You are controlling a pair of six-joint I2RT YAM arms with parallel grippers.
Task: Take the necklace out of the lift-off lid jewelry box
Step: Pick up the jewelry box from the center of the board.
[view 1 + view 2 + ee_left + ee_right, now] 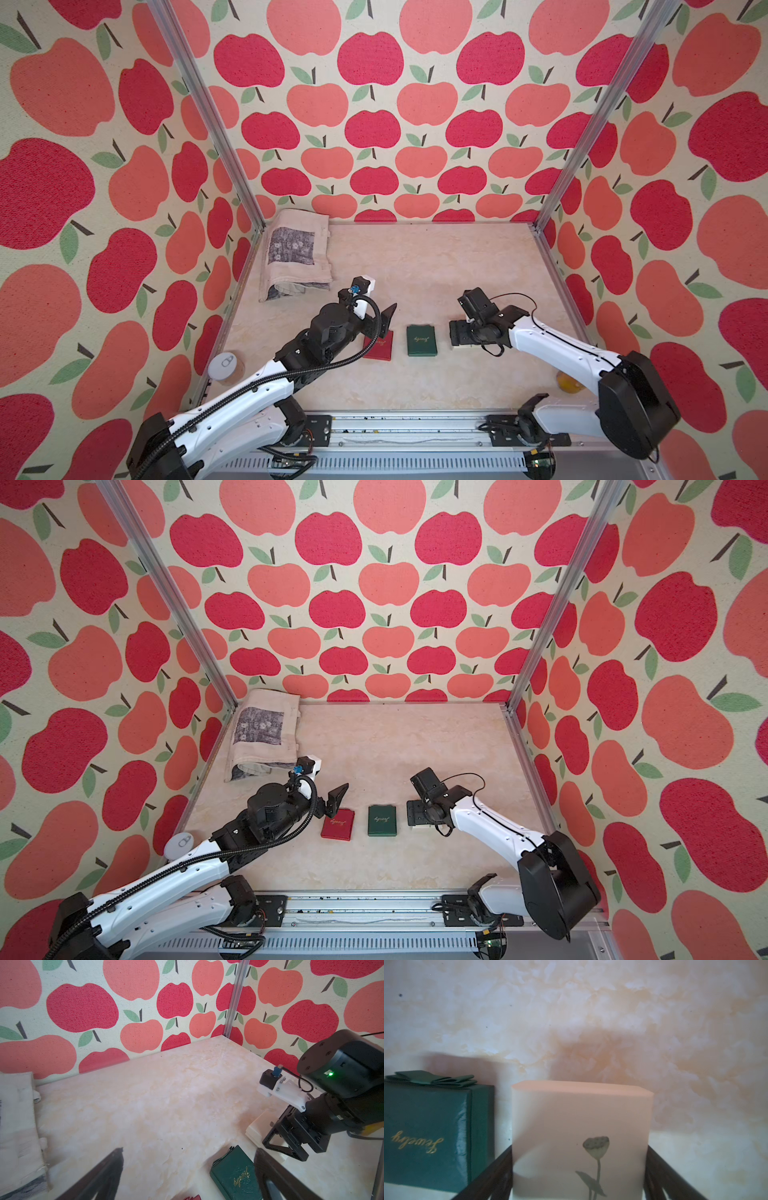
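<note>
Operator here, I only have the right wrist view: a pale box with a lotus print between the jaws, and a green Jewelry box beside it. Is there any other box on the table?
Observer: Yes. A red box lies beyond the green box, which sits between it and your pale box.
Operator: Where is the left arm?
Observer: The left gripper hangs above the red box's rear edge with its jaws wide open, holding nothing.
Operator: Anything else out there?
Observer: A folded towel lies in the back left corner, well away from the boxes.
</note>
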